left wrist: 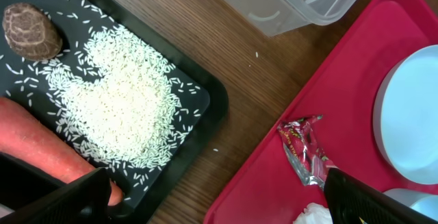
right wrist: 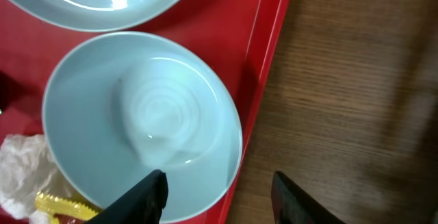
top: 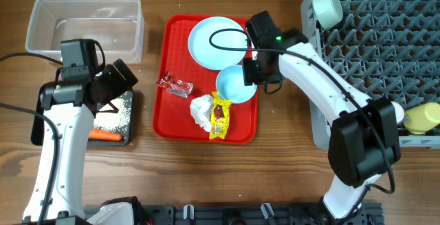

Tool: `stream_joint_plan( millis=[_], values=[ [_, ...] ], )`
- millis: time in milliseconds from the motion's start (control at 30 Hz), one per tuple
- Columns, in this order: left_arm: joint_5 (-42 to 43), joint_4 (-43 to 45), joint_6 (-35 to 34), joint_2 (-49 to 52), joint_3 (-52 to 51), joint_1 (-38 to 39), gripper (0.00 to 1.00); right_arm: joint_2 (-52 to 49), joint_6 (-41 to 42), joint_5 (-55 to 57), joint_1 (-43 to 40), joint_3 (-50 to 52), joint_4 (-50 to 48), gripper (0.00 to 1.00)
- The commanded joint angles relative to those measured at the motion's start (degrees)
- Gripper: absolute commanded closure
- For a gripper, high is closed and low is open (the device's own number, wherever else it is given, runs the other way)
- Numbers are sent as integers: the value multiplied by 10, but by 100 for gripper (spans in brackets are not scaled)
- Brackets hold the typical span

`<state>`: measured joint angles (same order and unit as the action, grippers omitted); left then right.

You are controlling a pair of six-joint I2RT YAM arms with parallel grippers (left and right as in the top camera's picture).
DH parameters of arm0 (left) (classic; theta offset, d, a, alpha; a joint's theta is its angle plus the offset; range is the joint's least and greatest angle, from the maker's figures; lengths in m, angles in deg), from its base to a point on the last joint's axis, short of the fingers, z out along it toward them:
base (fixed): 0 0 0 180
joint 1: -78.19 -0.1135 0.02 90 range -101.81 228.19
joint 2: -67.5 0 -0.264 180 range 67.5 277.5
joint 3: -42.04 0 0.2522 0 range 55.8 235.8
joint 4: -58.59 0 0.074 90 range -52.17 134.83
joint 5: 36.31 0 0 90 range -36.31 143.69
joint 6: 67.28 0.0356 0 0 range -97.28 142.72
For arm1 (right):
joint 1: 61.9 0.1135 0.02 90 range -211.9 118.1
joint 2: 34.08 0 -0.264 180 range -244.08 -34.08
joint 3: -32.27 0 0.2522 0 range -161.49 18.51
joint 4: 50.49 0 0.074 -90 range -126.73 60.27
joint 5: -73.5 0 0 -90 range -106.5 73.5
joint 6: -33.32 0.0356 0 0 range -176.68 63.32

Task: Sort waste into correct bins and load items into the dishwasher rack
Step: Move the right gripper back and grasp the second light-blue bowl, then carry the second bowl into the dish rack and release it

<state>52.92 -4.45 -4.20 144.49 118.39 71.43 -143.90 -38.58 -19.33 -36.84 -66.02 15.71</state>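
The right gripper (right wrist: 219,186) is about half open over the right edge of a pale blue-green bowl (right wrist: 144,121); one finger hangs above the bowl's inside, the other beyond the rim over the lip of the red serving tray (top: 177,125); the rim lies between them unpinched, and I cannot tell whether either finger touches it. The bowl sits upright on the tray's right side; the pale blue plate (top: 216,40) lies just beside it, farther up the tray; the crumpled white tissue (top: 201,111) and the yellow wrapper (top: 220,115) crowd its lower side, the wrapper at its edge; the red wrapper (left wrist: 308,159) lies apart, toward the tray's left.

The left gripper (left wrist: 217,183) hangs released, fingers far apart, above the strip of wooden table (left wrist: 233,73) between the black tray (left wrist: 209,101) and the red one; the black tray holds spread rice grains (left wrist: 130,104), a brown lump (left wrist: 31,29) and a carrot (left wrist: 41,148); the clear tub (top: 82,22) stands beyond it.

In the dishwasher rack (top: 385,46), a second bowl (top: 328,8) lies tilted at the far left corner; a yellow cup (top: 421,118) rests at its right edge.
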Motion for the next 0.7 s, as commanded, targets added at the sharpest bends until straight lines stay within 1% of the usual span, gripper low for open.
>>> stream_joint_plan(
  millis=[0,67,133,200,300,333,367,567,600,667],
  values=[
    [1,2,-6,0,3,-3,0,-5,30,-11,1,48,-42,53],
    [1,2,-6,0,3,-3,0,-5,31,-12,1,63,-61,61],
    [1,2,-6,0,3,-3,0,-5,33,-12,1,76,-76,62],
    [1,2,-6,0,3,-3,0,-5,35,-14,1,83,-83,71],
    [1,2,-6,0,3,-3,0,-5,35,-14,1,83,-86,80],
    [0,2,-6,0,3,-3,0,-5,35,-14,1,83,-86,86],
    [1,2,-6,0,3,-3,0,-5,35,-14,1,83,-85,95],
    [0,2,-6,0,3,-3,0,-4,28,-7,0,71,-98,96],
    [0,2,-6,0,3,-3,0,0,28,6,-2,63,-96,96],
    [0,2,-6,0,3,-3,0,40,12,53,-7,36,-95,96]
  ],
)
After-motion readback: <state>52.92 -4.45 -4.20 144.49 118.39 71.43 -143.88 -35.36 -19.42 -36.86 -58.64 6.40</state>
